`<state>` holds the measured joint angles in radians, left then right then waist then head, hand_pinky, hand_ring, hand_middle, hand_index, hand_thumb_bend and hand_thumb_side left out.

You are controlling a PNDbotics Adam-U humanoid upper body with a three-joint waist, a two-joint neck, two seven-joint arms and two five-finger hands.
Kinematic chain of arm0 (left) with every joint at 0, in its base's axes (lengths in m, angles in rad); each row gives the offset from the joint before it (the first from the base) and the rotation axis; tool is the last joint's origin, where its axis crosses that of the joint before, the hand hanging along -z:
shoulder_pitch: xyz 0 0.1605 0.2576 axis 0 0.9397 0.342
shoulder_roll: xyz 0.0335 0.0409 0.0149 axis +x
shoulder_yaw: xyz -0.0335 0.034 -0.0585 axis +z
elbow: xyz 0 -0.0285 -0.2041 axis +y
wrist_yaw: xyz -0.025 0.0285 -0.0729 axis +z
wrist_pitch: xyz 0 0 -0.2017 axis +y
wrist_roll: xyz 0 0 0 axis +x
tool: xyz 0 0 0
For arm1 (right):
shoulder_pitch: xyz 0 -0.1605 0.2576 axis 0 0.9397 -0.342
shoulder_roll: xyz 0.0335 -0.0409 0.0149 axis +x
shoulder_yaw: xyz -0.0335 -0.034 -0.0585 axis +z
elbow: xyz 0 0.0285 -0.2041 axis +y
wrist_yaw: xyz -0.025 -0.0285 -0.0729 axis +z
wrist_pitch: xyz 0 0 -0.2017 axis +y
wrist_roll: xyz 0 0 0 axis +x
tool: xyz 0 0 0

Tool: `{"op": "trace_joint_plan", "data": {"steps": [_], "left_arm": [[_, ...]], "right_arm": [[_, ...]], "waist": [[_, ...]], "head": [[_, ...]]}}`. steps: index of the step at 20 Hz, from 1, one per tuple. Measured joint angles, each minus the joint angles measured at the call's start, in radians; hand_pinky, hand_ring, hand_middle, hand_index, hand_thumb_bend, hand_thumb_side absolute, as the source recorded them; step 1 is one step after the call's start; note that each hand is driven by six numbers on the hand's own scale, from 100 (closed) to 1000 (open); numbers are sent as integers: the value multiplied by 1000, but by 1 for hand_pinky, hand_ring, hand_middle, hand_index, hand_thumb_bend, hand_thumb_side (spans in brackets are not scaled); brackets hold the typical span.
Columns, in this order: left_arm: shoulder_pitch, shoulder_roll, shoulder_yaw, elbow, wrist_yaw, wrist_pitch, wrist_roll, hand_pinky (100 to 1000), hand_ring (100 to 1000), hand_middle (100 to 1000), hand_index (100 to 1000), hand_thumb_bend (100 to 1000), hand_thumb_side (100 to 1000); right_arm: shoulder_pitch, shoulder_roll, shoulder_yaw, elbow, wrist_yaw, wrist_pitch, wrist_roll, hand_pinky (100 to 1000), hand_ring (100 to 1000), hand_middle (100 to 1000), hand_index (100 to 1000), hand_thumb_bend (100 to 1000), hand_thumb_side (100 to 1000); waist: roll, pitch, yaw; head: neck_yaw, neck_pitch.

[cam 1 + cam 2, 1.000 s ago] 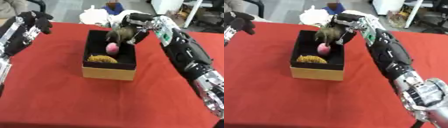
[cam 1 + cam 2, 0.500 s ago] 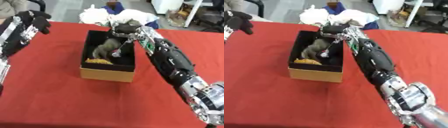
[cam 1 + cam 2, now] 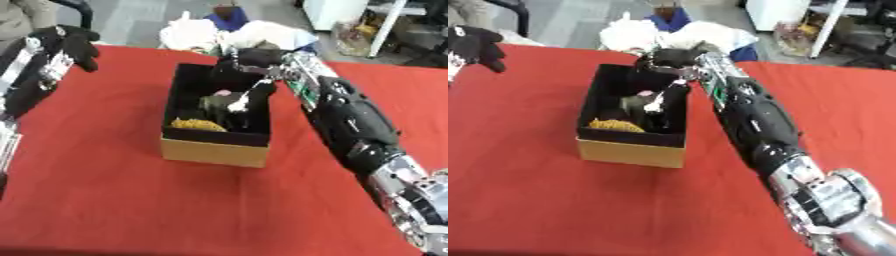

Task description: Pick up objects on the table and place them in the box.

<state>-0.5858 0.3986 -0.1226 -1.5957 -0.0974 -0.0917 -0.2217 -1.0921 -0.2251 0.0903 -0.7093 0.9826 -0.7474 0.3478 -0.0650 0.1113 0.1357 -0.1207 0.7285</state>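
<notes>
Dark toy upright in box

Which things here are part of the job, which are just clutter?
Job:
- box on the red table
- dark grey thing, yellow thing and pink thing inside the box
- right hand over the box's far end

Lying about:
- white bundle beyond the table
- left hand, idle at the far left
</notes>
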Motion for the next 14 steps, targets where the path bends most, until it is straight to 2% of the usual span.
{"op": "trace_joint_plan", "data": {"steps": [5,7,14], "left_arm": [[29,8,21,6,0,5,22,589,545,553,754,312,864],[43,13,30,9,0,8,33,589,545,553,753,310,872],[94,16,67,28,-1,18,80,593,551,556,753,308,889]], "right_arm": [[50,-87,7,-94,-167,11,-23,762,780,752,826,352,482],[85,-127,8,-139,-231,28,-38,760,777,748,825,315,448],[289,-253,-31,-320,-526,147,-156,736,751,715,811,163,380]], "waist": [[2,-4,-25],[6,-7,-36],[18,-10,-64]], "head": [[18,0],[25,0],[51,0]]}}
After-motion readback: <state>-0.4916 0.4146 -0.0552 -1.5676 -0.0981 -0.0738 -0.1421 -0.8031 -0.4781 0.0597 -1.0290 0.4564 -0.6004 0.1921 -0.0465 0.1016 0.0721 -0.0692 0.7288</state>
